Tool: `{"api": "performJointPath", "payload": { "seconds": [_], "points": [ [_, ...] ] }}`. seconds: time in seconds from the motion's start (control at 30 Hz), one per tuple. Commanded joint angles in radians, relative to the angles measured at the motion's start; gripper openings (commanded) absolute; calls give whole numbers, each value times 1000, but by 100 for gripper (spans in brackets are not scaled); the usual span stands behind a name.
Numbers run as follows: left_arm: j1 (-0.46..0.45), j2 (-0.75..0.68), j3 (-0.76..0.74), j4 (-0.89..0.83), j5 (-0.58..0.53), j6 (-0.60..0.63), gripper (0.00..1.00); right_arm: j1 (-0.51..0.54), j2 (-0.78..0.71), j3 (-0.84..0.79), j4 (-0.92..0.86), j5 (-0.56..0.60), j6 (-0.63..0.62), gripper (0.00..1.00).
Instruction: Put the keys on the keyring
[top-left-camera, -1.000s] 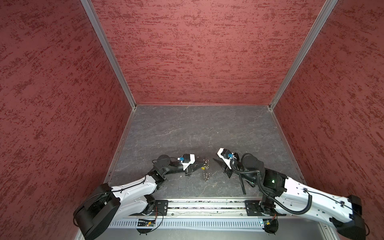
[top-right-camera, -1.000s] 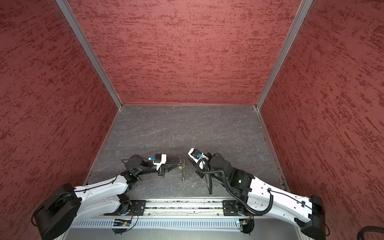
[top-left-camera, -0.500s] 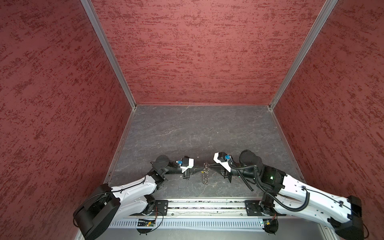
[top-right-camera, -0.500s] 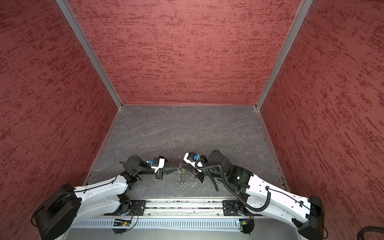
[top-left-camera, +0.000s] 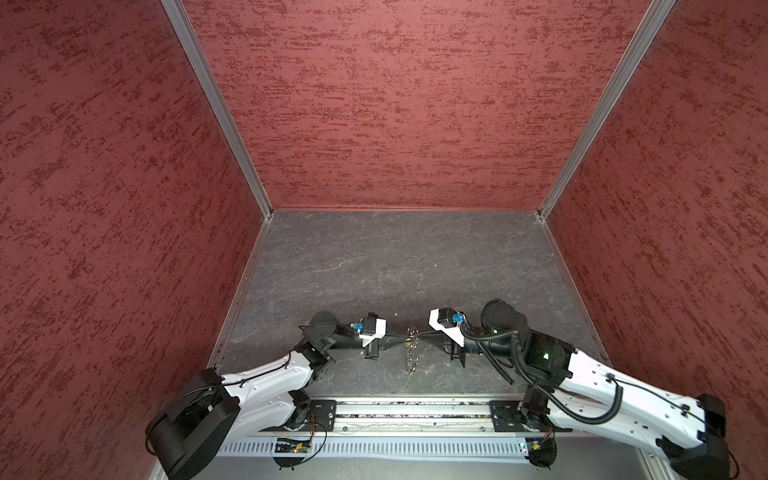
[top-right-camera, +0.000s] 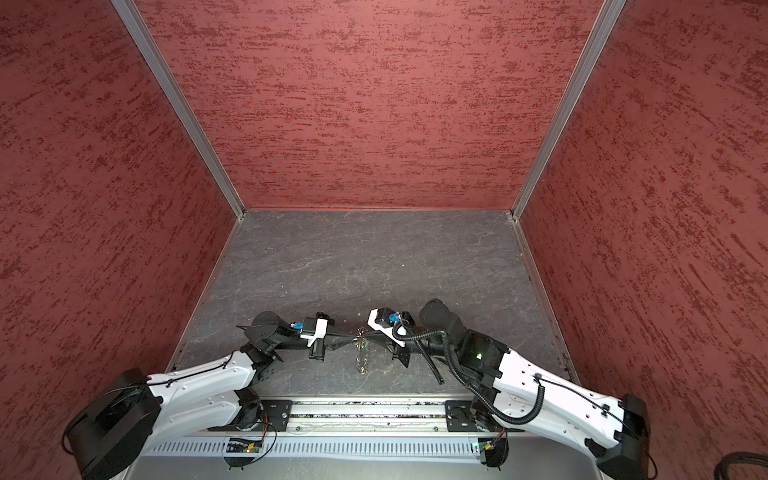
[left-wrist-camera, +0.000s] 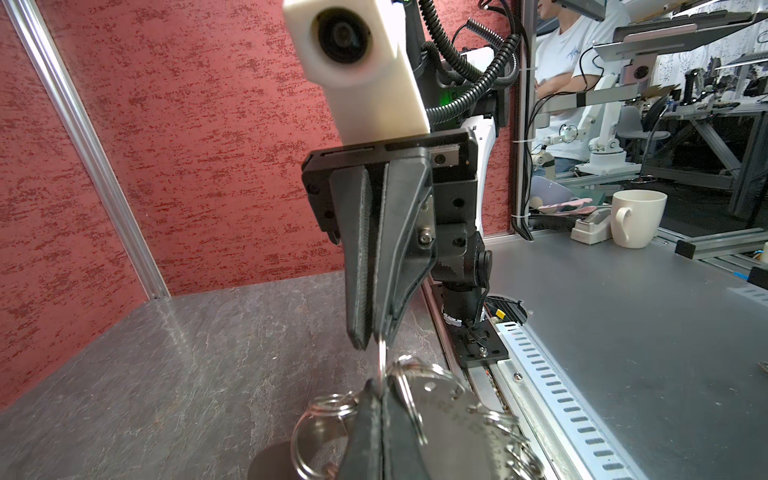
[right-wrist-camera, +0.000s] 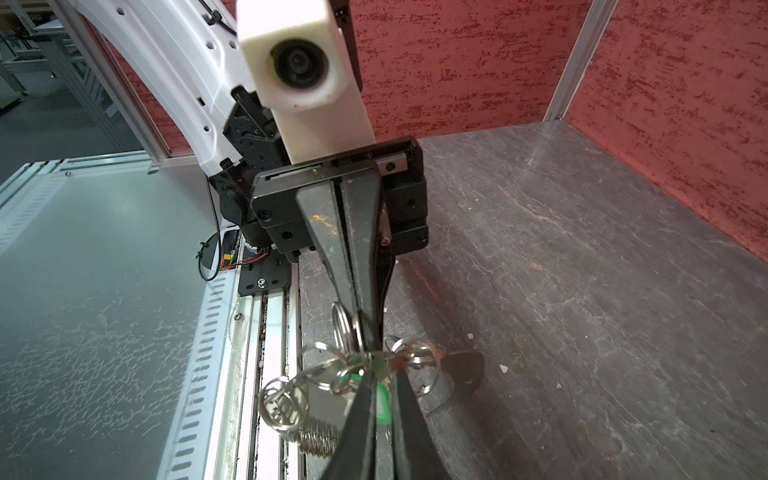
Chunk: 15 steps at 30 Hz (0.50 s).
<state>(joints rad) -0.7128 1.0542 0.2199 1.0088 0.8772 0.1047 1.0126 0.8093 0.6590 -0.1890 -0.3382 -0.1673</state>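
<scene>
Two grippers, tip to tip above the near middle of the grey table (top-left-camera: 395, 257), as seen in both top views. Left gripper (top-left-camera: 400, 342): fingers pressed together, clamped on the keyring (top-left-camera: 411, 351). Right gripper (top-left-camera: 420, 338): fingers nearly together, pinched on a thin ring of the same keyring, edge-on in the left wrist view. Keyring strung between both tips, with a bunch of small silver rings dangling beneath. Green key (right-wrist-camera: 382, 401) among the rings, close against the right gripper's fingers (right-wrist-camera: 409, 419).
</scene>
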Motion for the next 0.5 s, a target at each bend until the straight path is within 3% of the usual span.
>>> {"api": "performJointPath", "payload": {
  "seconds": [0.0, 0.2, 0.47],
  "points": [
    [12, -16, -5, 55, -32, -9, 0, 1, -12, -11, 11, -42, -23, 12],
    [12, -10, 1, 52, -15, -12, 0, 1, 7, -11, 36, -64, -19, 12],
    [10, -15, 4, 49, 15, -17, 0, 2, 0, -25, 66, 13, -7, 14]
  ]
}}
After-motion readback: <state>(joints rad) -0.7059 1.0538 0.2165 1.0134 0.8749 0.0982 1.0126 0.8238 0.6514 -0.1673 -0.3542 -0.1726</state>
